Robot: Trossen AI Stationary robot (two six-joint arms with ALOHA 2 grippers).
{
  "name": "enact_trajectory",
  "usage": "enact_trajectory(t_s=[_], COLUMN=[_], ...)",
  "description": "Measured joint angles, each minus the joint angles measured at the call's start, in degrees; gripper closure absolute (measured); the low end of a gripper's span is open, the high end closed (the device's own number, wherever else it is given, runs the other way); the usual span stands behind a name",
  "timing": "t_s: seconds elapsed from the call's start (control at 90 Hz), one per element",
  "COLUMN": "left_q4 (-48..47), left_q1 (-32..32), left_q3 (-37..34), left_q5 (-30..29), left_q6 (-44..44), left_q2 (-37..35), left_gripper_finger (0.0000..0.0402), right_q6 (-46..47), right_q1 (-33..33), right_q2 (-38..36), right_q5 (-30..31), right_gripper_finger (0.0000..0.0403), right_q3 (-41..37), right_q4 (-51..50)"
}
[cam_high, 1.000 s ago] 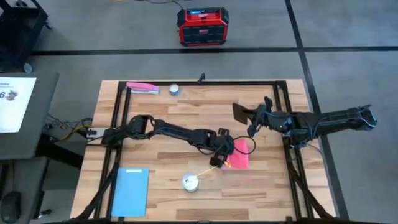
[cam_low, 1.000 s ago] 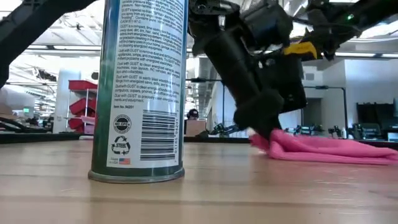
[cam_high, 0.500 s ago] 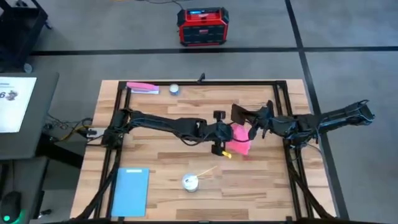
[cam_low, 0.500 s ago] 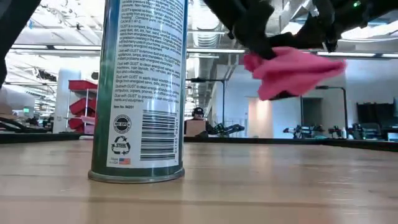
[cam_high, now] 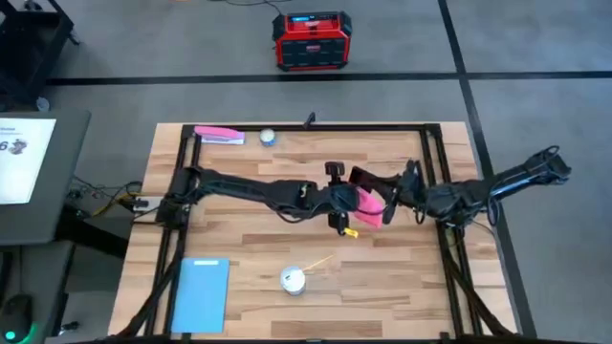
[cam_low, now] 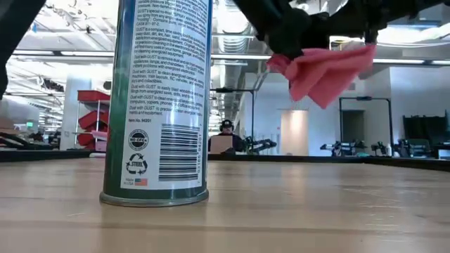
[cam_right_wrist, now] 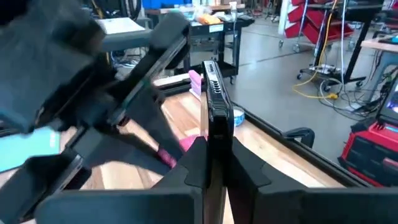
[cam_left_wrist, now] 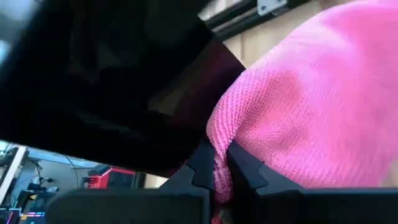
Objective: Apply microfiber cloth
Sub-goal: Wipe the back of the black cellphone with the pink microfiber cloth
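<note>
The microfiber cloth [cam_high: 370, 205], a soft pink-red piece of knitted fabric, hangs bunched in the air above the middle of the pale wooden plank table [cam_high: 402, 287], clear of its surface. In the low view the cloth [cam_low: 325, 70] droops in loose folds to a blunt point, and in the left wrist view its fine looped weave [cam_left_wrist: 311, 118] fills much of the right half of the picture. The left gripper [cam_high: 346, 203] has its two dark fingers pinched closed on a fold of the cloth; the left wrist view shows the fabric squeezed between the fingertips [cam_left_wrist: 205, 165]. Just beside it, the right gripper [cam_high: 392, 191] holds a thin, flat black phone [cam_high: 368, 179] with glossy dark faces, gripped edge-on between its narrow jaws; the right wrist view shows the phone's slim rim [cam_right_wrist: 214, 106] standing up between the fingers. The cloth lies against the phone. Nearer the table's front stands a tall cylindrical metal spray can [cam_low: 156, 98] with a printed teal label, and a flat light-blue rectangle [cam_high: 201, 291] lies at the front left corner.
</note>
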Motion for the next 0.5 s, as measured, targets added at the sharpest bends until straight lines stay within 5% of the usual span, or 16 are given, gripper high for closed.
enact_trajectory(t_s=[0.5], left_q4=[5.84], left_q1=[0.19], left_q3=[-5.97], left_q5=[0.11], left_q6=[-8.48], left_q2=[-1.94], left_gripper_finger=[0.0402], right_q6=[-0.06], right_q1=[0.94], right_q2=[0.79], right_q5=[1.01], right_gripper_finger=[0.0385], right_q3=[-0.11], right_q4=[-0.49])
